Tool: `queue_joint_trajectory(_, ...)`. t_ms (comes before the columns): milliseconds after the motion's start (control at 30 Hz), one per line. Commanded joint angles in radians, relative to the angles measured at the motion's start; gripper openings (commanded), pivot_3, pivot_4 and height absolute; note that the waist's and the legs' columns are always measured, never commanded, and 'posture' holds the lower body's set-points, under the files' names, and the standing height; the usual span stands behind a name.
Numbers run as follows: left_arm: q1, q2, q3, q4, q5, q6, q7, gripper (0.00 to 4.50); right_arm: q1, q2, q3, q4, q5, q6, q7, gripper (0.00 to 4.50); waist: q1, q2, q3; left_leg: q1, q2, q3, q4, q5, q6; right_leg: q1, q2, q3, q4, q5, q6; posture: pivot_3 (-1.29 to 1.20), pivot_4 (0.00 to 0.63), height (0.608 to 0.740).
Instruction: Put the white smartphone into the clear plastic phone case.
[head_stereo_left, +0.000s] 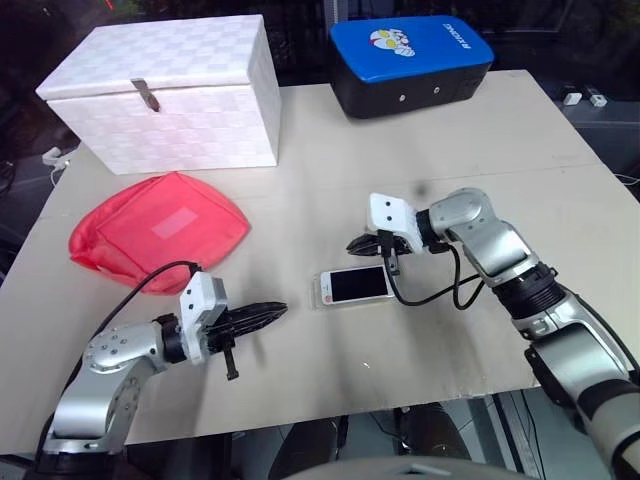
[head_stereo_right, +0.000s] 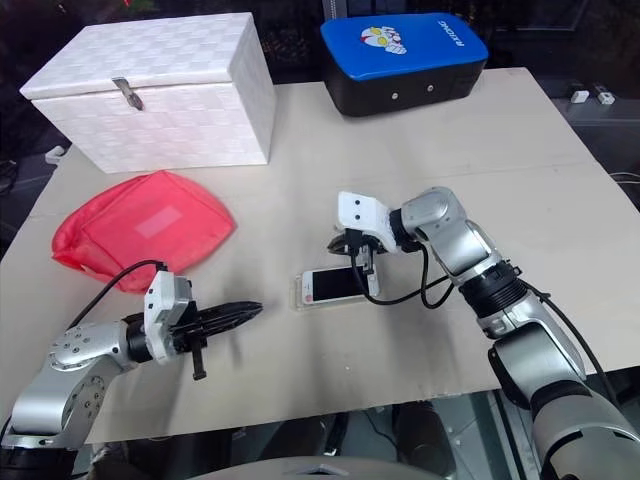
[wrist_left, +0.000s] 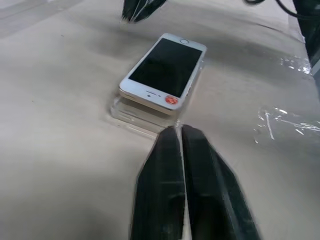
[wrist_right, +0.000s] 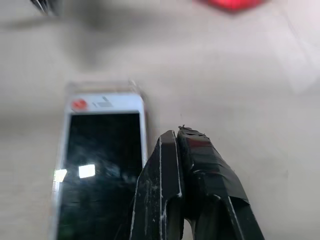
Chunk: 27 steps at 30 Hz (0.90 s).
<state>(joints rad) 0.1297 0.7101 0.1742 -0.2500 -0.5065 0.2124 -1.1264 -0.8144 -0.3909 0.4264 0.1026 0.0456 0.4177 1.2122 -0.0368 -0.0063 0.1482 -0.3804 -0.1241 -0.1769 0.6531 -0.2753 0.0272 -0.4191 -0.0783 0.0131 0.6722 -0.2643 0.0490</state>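
The white smartphone (head_stereo_left: 357, 285) lies screen-up in the middle of the table, resting on the clear plastic phone case (wrist_left: 131, 114), whose rim sticks out past its near end. My left gripper (head_stereo_left: 282, 311) is shut and empty, its tips a short way left of the phone and apart from it. My right gripper (head_stereo_left: 352, 245) is shut with nothing in it, hovering just above the phone's far long edge. In the right wrist view its fingers (wrist_right: 172, 165) sit beside the phone (wrist_right: 100, 155).
A red fabric pouch (head_stereo_left: 160, 230) lies at the left. Behind it stands a white woven box (head_stereo_left: 170, 95), and a blue-topped black case (head_stereo_left: 410, 62) sits at the back centre. A black cable (head_stereo_left: 430, 290) loops right of the phone.
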Motion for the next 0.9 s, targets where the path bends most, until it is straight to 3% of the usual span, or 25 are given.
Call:
queue_joint_trajectory(33, -0.039, -0.012, -0.034, 0.009, 0.024, 0.008, 0.031, 0.05, 0.053, 0.016, 0.037, -0.061, -0.002, 0.021, -0.021, 0.00, 0.001, 0.000, 0.000, 0.000, 0.000, 0.000, 0.000, 0.000, 0.000, 0.000, 0.000, 0.000, 0.000, 0.000, 0.000, 0.00, 0.150, 0.740)
queue_joint_trajectory(200, -0.094, -0.023, -0.087, 0.019, 0.065, 0.062, 0.100, 0.05, 0.107, 0.052, 0.112, 0.008, -0.078, -0.001, -0.091, 0.00, -0.003, 0.000, 0.000, 0.000, 0.000, 0.002, 0.000, 0.000, 0.000, -0.001, 0.000, 0.002, 0.001, 0.000, 0.000, 0.00, 0.150, 0.740)
queue_joint_trajectory(500, -0.134, -0.016, -0.134, 0.099, 0.147, 0.073, 0.139, 0.05, 0.170, 0.022, 0.221, 0.078, -0.170, 0.013, -0.087, 0.00, 0.000, 0.000, -0.004, 0.009, 0.000, 0.003, 0.000, 0.000, 0.000, 0.006, 0.001, 0.004, 0.005, 0.000, 0.000, 0.00, 0.150, 0.740)
queue_joint_trajectory(900, -0.198, -0.068, -0.156, 0.167, 0.154, 0.097, 0.168, 0.05, 0.198, 0.080, 0.177, 0.173, -0.125, 0.118, -0.119, 0.00, 0.005, 0.002, -0.023, 0.033, 0.000, 0.004, -0.006, -0.003, 0.005, 0.026, 0.001, 0.005, 0.004, -0.001, 0.000, 0.00, 0.150, 0.740)
